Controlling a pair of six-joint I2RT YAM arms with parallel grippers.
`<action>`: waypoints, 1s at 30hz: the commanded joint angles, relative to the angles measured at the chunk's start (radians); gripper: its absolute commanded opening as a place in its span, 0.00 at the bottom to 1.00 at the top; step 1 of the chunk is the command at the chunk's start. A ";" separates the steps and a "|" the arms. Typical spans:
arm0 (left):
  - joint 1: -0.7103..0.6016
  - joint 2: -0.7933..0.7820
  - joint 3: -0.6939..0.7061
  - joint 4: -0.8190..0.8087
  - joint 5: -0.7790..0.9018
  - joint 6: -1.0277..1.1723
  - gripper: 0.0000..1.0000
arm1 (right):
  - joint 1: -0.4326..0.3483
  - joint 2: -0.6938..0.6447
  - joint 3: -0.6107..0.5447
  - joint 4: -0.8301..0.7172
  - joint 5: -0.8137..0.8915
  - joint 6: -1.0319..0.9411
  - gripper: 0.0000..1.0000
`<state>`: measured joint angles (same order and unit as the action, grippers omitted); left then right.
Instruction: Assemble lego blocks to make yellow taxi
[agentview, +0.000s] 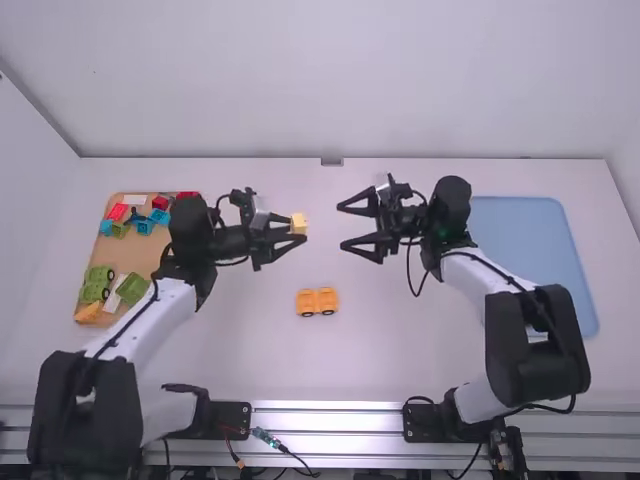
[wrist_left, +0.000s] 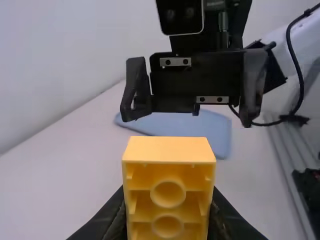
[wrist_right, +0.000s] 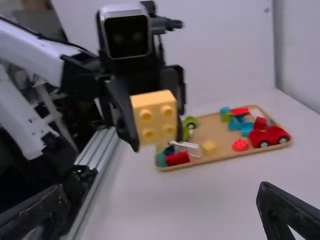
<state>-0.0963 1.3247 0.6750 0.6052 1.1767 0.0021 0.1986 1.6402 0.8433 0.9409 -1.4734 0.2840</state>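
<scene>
The right gripper has its fingers spread wide with nothing between them. The left gripper is closed around the yellow block, one finger pressed to each of two opposite sides.

The wheeled yellow base should handle as light, stiff plastic, apt to roll if nudged; its long sides, above the wheels, look the sound place to hold. It sits on the white table, nearer the bases than either gripper, apart from both. It seems upright, though the high view shows it too small to be sure.

The block, likely light, rigid and rather smooth, is best pinched by its flat side walls. It lies tipped in the left fingertips, hollow underside toward that wrist, and its studs face the open right gripper across a gap.
</scene>
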 joint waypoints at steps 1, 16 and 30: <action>-0.030 0.054 -0.010 0.066 0.046 -0.117 0.02 | 0.024 0.006 0.023 0.010 -0.026 0.056 1.00; -0.126 0.197 -0.010 0.429 0.067 -0.337 0.02 | 0.050 0.006 0.048 0.021 -0.019 0.091 0.88; -0.146 0.197 -0.011 0.474 0.061 -0.348 0.02 | 0.060 0.006 0.048 0.021 -0.006 0.086 0.64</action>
<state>-0.2298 1.5185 0.6739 1.0714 1.2335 -0.3447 0.2523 1.6402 0.8646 0.9581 -1.4818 0.3687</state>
